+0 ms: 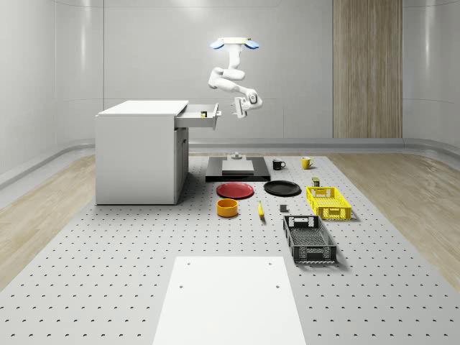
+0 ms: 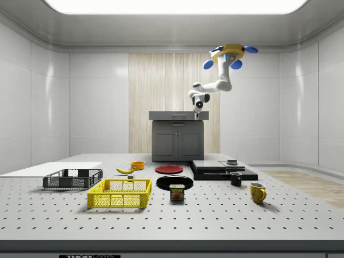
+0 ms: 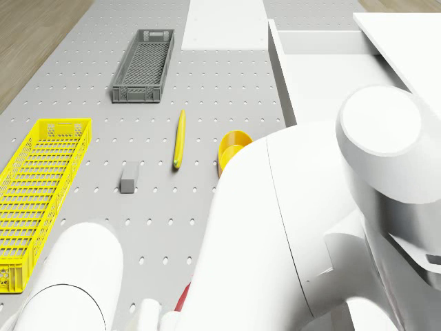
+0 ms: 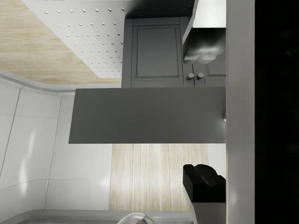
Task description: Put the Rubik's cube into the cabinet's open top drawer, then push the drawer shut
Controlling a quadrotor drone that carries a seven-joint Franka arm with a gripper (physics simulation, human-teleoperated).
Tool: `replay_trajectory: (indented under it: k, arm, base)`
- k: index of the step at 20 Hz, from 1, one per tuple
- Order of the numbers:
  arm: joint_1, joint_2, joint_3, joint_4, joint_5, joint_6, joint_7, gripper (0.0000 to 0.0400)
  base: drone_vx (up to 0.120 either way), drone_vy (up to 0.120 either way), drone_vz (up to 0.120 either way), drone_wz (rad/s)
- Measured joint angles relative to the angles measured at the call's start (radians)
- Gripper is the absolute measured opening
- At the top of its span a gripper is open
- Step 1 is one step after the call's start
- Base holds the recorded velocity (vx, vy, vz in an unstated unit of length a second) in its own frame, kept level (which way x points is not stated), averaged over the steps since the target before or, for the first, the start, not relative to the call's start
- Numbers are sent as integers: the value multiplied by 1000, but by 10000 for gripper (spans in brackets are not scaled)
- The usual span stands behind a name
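Observation:
The white cabinet (image 1: 136,151) stands at the whole-scene view's left, its top drawer (image 1: 198,117) pulled out toward the right. A small yellow-green Rubik's cube (image 1: 203,112) lies inside the drawer near its front. The drone (image 1: 233,43) hovers high above the black platform, to the right of the drawer. Its arm bends down to my gripper (image 1: 241,106), which hangs just off the drawer front, apart from it. In the wrist view the gripper (image 4: 205,114) is open, facing the grey drawer front (image 4: 147,114), with nothing between the fingers (image 4: 203,46).
A black platform (image 1: 238,171) lies below the drone. On the table are a red plate (image 1: 235,190), black plate (image 1: 282,188), orange bowl (image 1: 227,208), banana (image 1: 260,210), yellow crate (image 1: 328,202), grey crate (image 1: 309,239) and two mugs (image 1: 279,164).

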Motion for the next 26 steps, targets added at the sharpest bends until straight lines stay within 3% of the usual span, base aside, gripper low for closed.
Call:
replay_trajectory:
  k: [3,8,10,19,26]
  arm:
    - [-48,5,-22,36,21,-34,21,177]
    - [-40,-1,-50,35,-8,-60,8,126]
    - [-22,-5,-60,24,-32,-65,-7,117]
    - [48,-12,-81,-14,-124,-81,-64,106]
    - [115,-20,-96,-51,-213,-85,-123,105]
  base:
    - [0,0,0,0]
    - [0,0,0,0]
    - [0,0,0,0]
    - [0,-120,0,0]
    - [0,-6,0,0]
